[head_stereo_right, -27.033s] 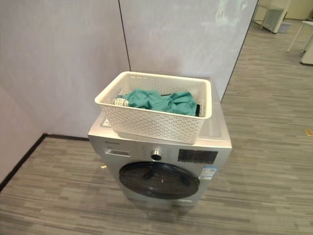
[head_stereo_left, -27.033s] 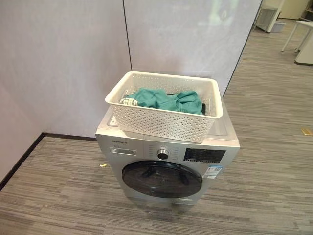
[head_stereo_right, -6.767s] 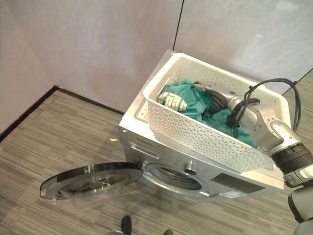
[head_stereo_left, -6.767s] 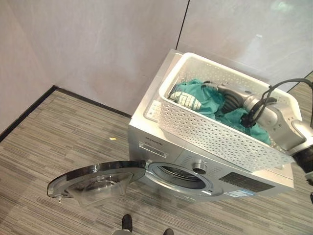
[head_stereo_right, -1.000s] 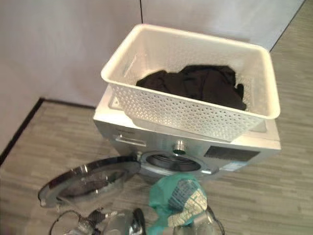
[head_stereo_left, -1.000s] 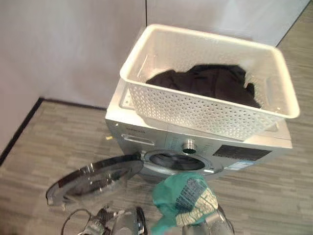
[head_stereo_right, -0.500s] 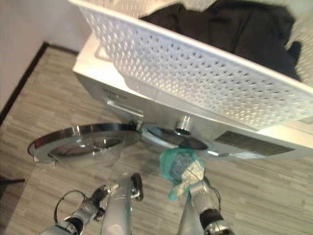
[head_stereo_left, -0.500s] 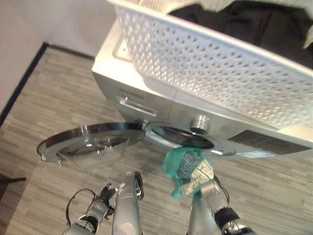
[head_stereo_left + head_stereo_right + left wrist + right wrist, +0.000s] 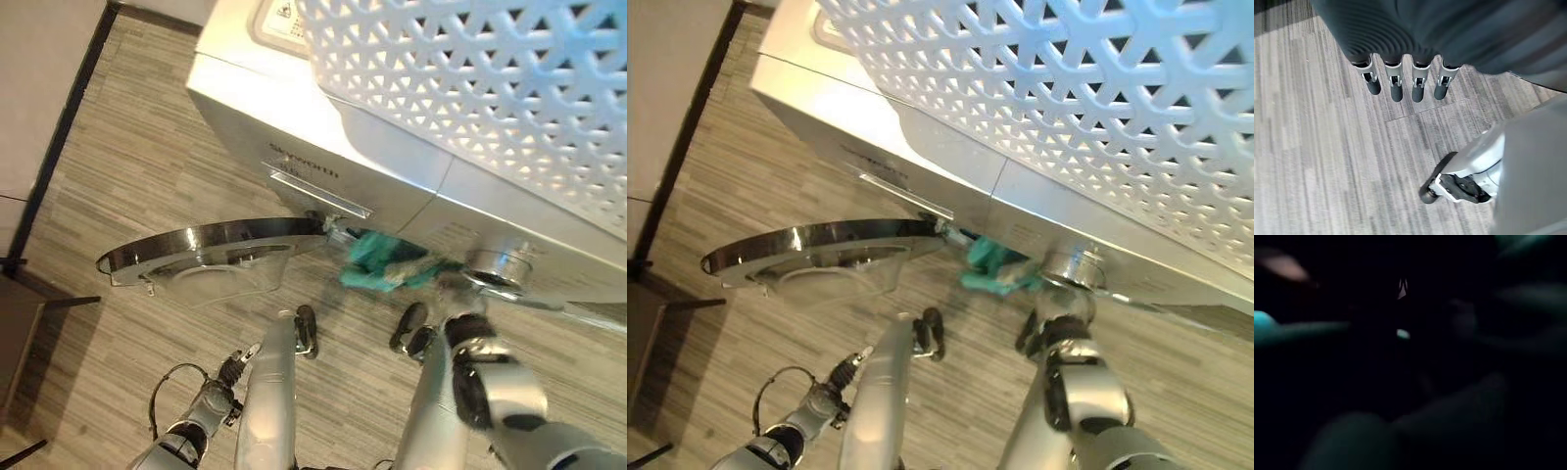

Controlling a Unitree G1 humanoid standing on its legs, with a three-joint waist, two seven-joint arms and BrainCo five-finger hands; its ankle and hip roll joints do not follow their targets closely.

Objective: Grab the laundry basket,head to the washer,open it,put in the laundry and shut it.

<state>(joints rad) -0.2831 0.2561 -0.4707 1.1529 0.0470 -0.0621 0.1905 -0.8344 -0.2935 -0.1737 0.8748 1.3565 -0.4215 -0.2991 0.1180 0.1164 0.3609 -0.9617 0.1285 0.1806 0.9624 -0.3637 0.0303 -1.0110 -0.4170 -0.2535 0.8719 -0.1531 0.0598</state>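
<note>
The green laundry is seen bunched at the washer's opening, just under the front panel and beside the door hinge, partly inside and partly hanging out. The right hand is reached in at that opening next to the cloth; its fingers are hidden behind the panel and the knob, so whether they are spread or closed on the cloth cannot be told. The right wrist view is dark, with only faint green patches.

The washer is viewed steeply from above, its silver front carrying a drawer handle and a round knob. The round door is swung fully open to the robot's left and stands upright above the floor.

The white lattice basket is set on top of the washer, its side wall overhanging the front edge.

The left hand is held well apart from the washer, over the striped floor; its fingers are extended straight side by side and nothing is held.

A dark skirting strip runs along the base of the wall on the robot's left.
</note>
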